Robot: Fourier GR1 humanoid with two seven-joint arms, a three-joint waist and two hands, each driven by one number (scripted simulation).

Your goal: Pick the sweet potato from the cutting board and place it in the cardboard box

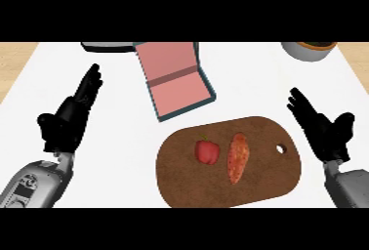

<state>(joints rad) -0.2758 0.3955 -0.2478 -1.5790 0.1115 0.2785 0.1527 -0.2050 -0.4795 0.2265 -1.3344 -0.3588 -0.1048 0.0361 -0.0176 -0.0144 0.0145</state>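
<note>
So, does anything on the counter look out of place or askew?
Only slightly. The box lies askew, at an angle to the counter's edges, and looks teal with a pink inside rather than cardboard. The sweet potato and red pepper lie neatly on the cutting board. Nothing looks spilled or damaged.

A sweet potato [238, 157] lies right of a pepper [207, 151] on a cutting board [259, 188]; a box [175, 78] sits behind.
</note>
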